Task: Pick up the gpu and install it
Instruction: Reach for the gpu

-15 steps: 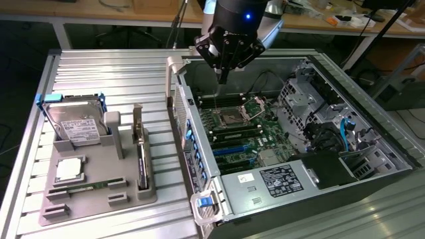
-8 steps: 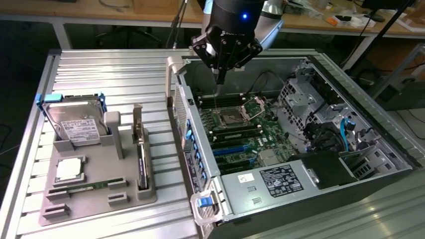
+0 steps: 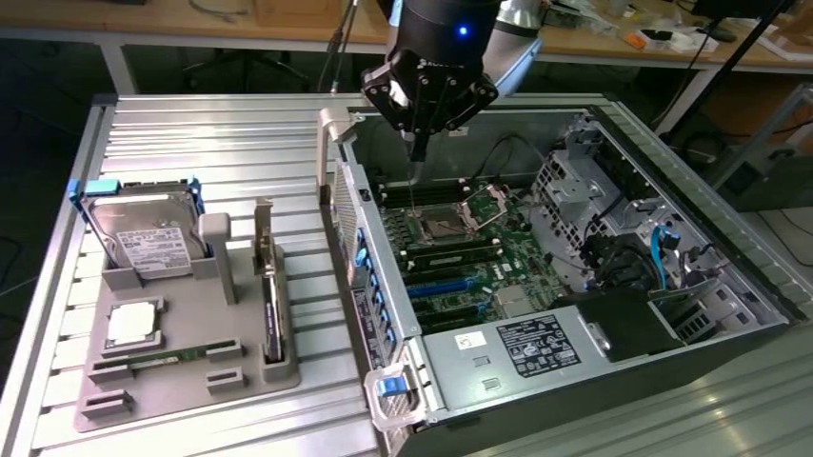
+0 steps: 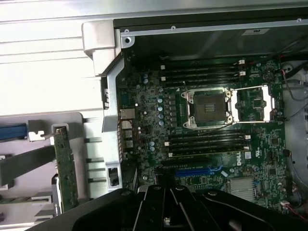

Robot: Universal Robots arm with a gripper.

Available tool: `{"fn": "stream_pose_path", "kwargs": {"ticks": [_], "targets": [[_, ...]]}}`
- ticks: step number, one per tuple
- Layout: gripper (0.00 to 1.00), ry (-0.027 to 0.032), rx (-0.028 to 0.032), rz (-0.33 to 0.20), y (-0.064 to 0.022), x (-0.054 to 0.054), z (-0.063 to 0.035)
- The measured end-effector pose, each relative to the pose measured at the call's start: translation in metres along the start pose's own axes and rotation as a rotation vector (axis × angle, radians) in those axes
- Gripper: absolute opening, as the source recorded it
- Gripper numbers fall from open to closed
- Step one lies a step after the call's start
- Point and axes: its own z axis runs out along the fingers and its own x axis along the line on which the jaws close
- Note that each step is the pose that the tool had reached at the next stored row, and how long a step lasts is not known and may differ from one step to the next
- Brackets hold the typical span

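Was lit brightly and evenly from above in the exterior view. Showed pale glare along the ribs of the metal tabletop (image 3: 190, 143), strongest toward the exterior view's left. Left the inside of the open computer case (image 3: 368, 276) clearly dimmer, with deep shadow around the black shroud (image 3: 629, 328). Fell almost to black under the benches (image 3: 152, 17) behind. Glowed with one small blue lamp (image 3: 460, 30) on the arm (image 3: 429, 43). Burned nearly to white on the tabletop in the wrist view, ribs hardly readable. Looked dim and slightly bluish over the motherboard (image 4: 144, 120), yet caught bright reflections on the metal socket frame (image 4: 209, 108). Rendered the hand (image 4: 166, 202) as a dark shape, with only thin highlights along its edges.
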Motion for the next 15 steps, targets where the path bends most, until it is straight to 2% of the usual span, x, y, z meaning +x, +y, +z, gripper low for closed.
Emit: {"fn": "stream_pose_path", "kwargs": {"ticks": [15], "targets": [[0.11,0.0000,0.0000,0.000,-0.0006,0.0073,-0.0002]]}}
